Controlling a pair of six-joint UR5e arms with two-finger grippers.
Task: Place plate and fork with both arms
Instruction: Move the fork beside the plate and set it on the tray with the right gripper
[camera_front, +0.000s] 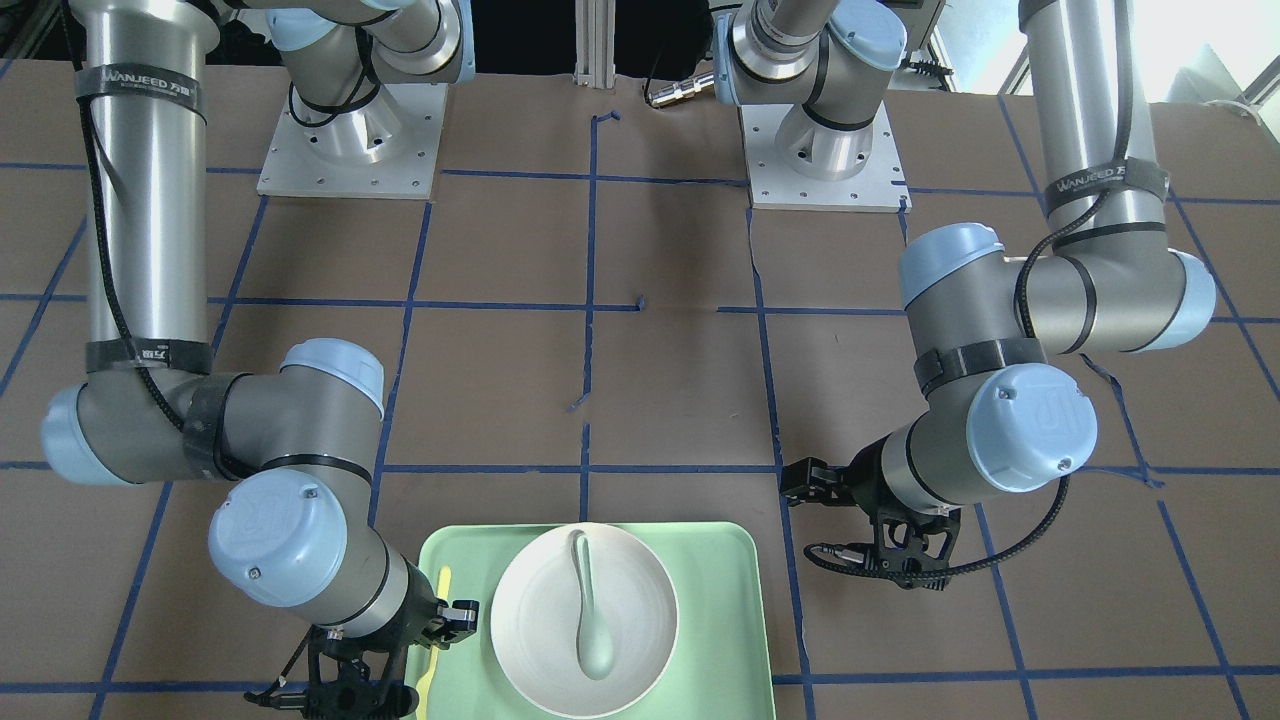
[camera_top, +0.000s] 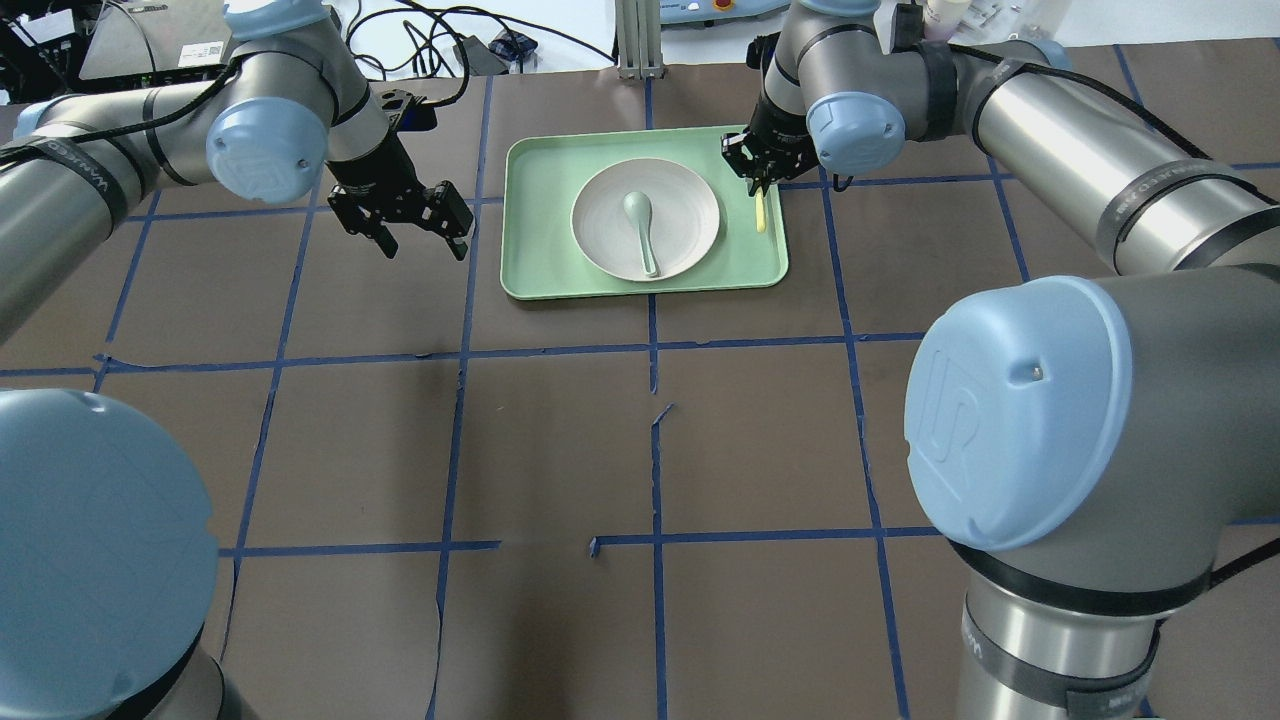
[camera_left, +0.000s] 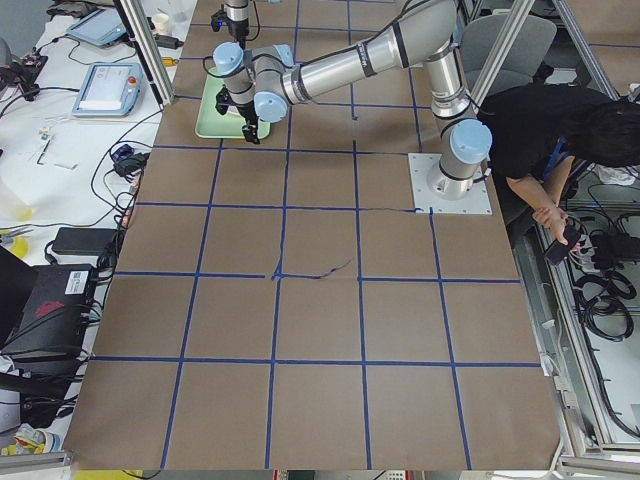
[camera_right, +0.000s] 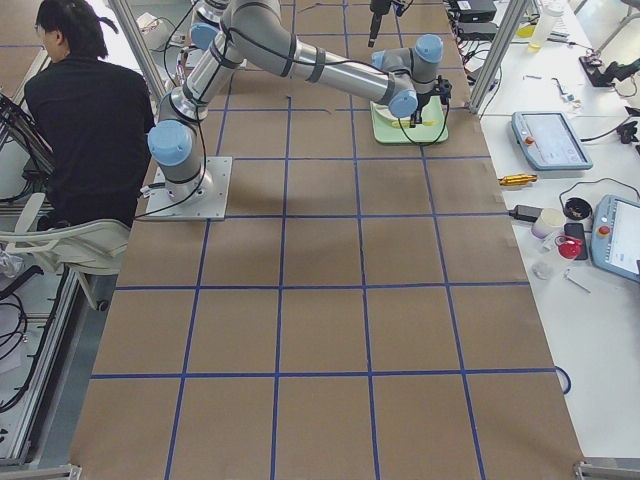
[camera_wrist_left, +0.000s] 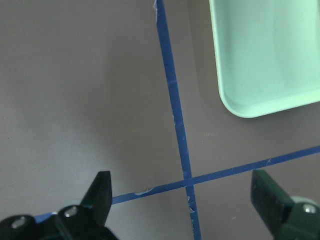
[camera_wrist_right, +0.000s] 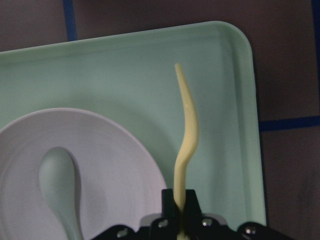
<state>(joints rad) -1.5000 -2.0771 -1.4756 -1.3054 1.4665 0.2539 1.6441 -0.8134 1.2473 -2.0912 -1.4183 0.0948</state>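
Note:
The white-grey plate (camera_top: 690, 215) sits in the middle of the mint-green tray (camera_top: 540, 170), with a pale grey-green spoon (camera_top: 640, 215) lying in it. My right gripper (camera_top: 757, 180) is shut on the middle of the pale yellow fork (camera_top: 761, 212), over the tray's strip to the right of the plate. The right wrist view shows the fork (camera_wrist_right: 187, 130) running out from the shut fingertips, next to the plate (camera_wrist_right: 115, 165). My left gripper (camera_top: 420, 235) is open and empty over the table, left of the tray. In the left wrist view its fingers (camera_wrist_left: 100, 187) stand wide apart.
The tray (camera_front: 720, 560) lies at the table's far side from the robot. Blue tape lines (camera_top: 655, 345) cross the brown table cover. The arm bases (camera_front: 350, 150) stand at the robot's edge. A person (camera_left: 560, 130) sits beside the table.

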